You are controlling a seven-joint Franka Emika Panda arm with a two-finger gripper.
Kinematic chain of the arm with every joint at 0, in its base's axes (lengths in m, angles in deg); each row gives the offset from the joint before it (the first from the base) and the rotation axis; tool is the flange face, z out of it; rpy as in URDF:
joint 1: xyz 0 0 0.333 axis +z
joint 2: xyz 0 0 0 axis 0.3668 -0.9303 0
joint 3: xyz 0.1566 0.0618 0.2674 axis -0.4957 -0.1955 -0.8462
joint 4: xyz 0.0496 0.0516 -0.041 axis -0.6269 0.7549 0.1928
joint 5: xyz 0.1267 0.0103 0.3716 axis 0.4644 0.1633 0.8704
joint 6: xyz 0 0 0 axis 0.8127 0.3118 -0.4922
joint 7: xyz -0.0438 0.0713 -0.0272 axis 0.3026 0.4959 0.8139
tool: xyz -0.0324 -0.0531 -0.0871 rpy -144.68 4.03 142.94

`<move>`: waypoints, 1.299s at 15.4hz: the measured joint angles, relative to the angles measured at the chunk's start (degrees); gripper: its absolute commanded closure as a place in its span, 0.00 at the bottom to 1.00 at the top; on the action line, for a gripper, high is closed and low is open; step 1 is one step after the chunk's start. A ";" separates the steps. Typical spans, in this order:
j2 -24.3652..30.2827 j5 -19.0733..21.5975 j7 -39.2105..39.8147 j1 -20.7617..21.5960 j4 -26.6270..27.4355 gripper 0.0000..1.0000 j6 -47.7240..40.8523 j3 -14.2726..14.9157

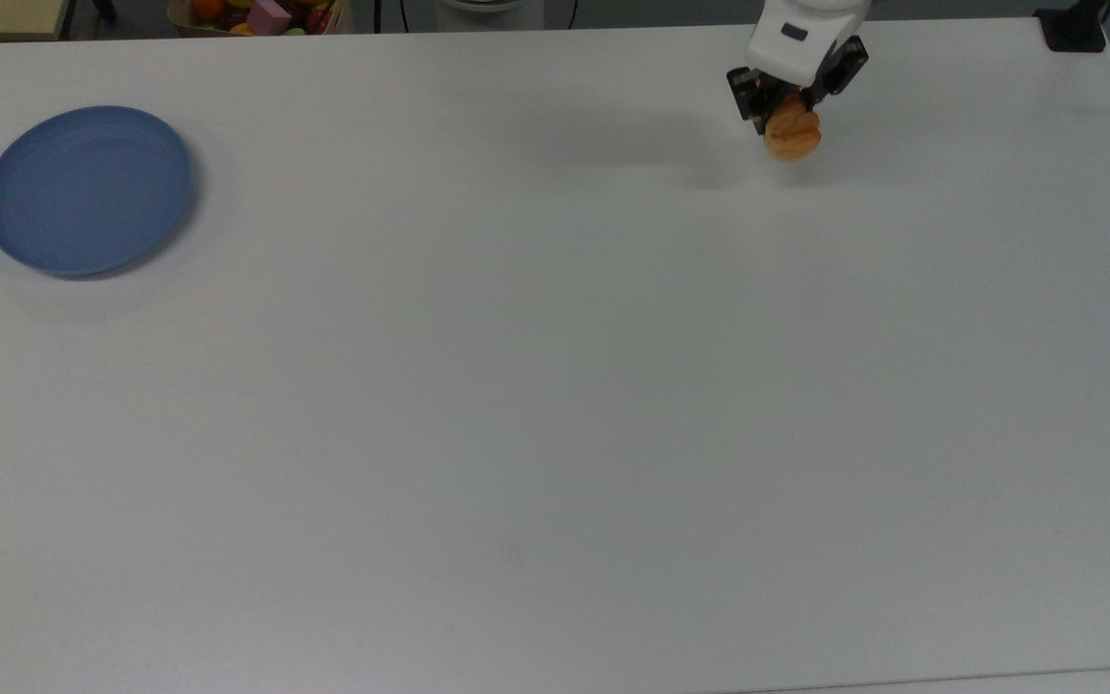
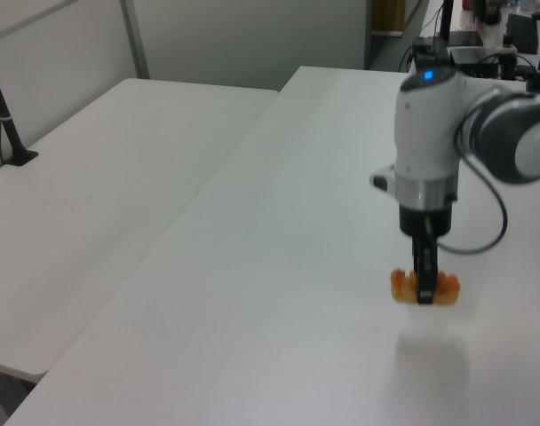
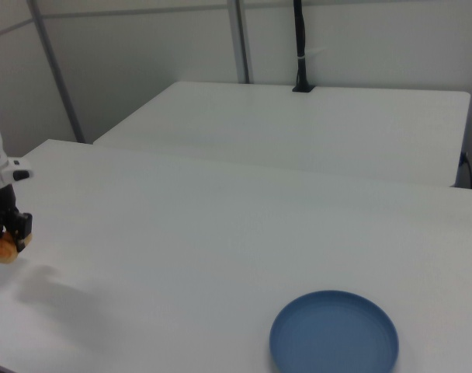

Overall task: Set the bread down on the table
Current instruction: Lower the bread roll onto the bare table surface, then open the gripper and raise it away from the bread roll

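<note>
Claw: the gripper (image 1: 786, 114) points straight down and is closed on the bread, its dark fingers (image 2: 424, 277) pressing the loaf across its middle, so that an orange end sticks out to either side in the left view.

Bread: the small golden-orange loaf (image 1: 792, 136) hangs in the claw above the table (image 1: 555, 405), near the far edge in the top view and toward the top view's right. In the left view the bread (image 2: 424, 287) is clear of the surface, with a soft shadow on the tabletop just beneath it. In the right view it (image 3: 3, 249) sits at the right view's left edge, again with a shadow on the table below and beside it.

Arm: the white arm (image 2: 430, 142) comes in from the left view's right, its wrist upright over the loaf and a dark cable looping beside it.

Plate: a round blue plate (image 1: 89, 190) lies flat on the table near the top view's left, well apart from the bread and the claw, with nothing on it. In the right view it (image 3: 334, 336) is near the bottom edge.

Table: plain white top, bare apart from the plate (image 2: 279, 266).

Surroundings: a second white table (image 3: 298, 128) stands next to the first, with a black pole (image 3: 300, 47) clamped at its far edge. A box of colourful items (image 1: 261, 14) sits beyond the table's far edge in the top view.
</note>
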 measured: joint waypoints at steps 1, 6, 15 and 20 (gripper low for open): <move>-1.00 -0.11 -0.82 0.50 0.52 0.53 1.57 -0.11; -4.23 -2.55 -6.33 2.21 2.02 0.52 6.19 -0.78; -7.07 -6.91 -13.02 3.01 1.93 0.00 8.09 -1.06; -4.39 -7.02 -13.17 1.41 -2.79 0.00 -1.74 -1.02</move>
